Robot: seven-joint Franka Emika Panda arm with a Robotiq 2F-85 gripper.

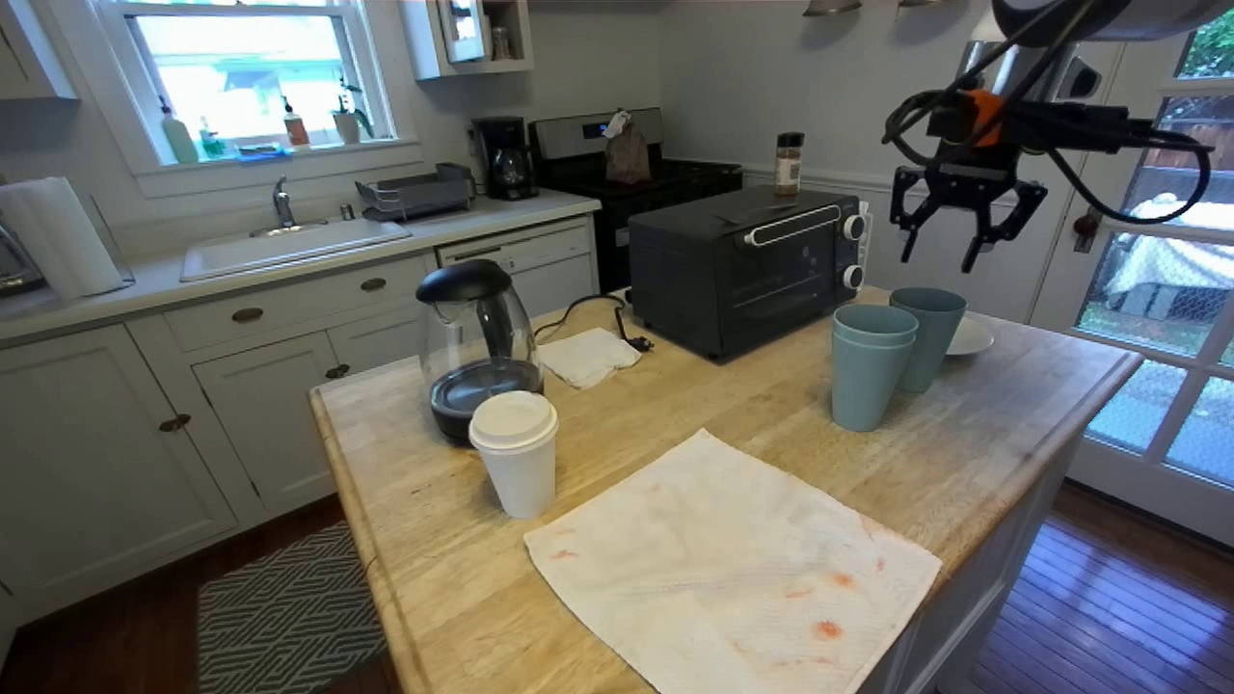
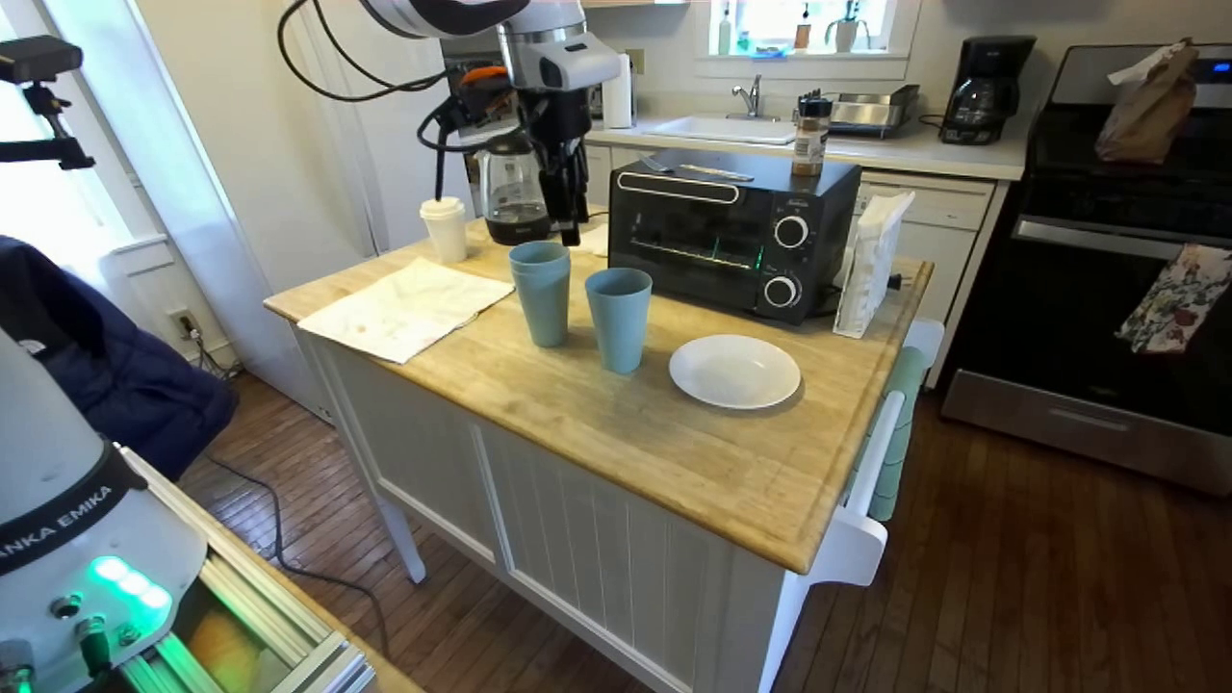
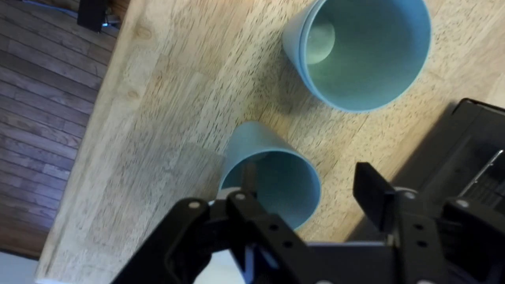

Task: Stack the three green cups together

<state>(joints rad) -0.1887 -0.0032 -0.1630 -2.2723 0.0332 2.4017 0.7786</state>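
Two of the green cups are nested in an upright stack [image 1: 870, 381] on the wooden island. The stack also shows in an exterior view [image 2: 543, 303] and in the wrist view [image 3: 369, 51], where a double rim is visible. The third green cup [image 1: 935, 333] stands upright and apart beside the stack. It also shows in an exterior view [image 2: 621, 322] and in the wrist view [image 3: 284, 185]. My gripper [image 1: 937, 258] is open and empty above the cups. In the wrist view the gripper [image 3: 305, 173] has one finger over the single cup's mouth and one beyond its rim.
A black toaster oven [image 2: 717, 241] stands close behind the cups, with a spice jar [image 2: 810, 135] on top. A white plate [image 2: 733, 372] lies beside the single cup. A white lidded cup [image 1: 516, 463], a glass kettle [image 1: 487, 352] and a stained cloth [image 1: 733, 569] are farther along.
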